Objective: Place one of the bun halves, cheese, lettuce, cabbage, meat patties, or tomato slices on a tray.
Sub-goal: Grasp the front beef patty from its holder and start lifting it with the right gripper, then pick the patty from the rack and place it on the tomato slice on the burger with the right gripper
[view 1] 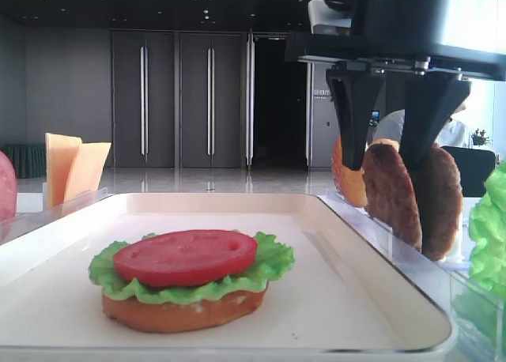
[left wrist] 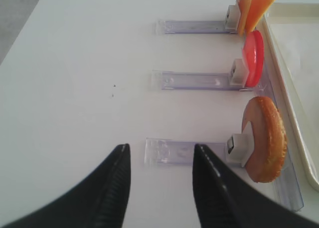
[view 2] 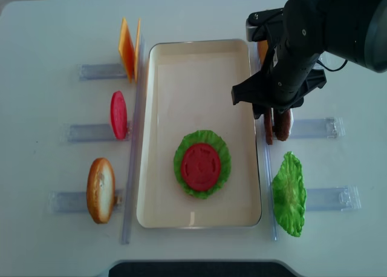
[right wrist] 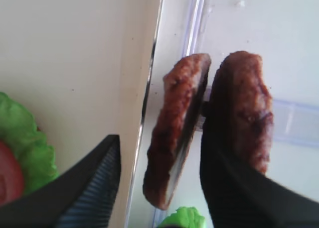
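Flanking the tray: upright cheese, tomato slice, bun half.

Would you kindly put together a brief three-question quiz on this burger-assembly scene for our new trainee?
1. True or false: the right gripper is open, one finger between the two meat patties.
2. What tops the stack on the tray? A) cheese B) tomato slice C) bun half
3. Fill in: under the tomato slice lies ____.

Key: 1 true; 2 B; 3 lettuce
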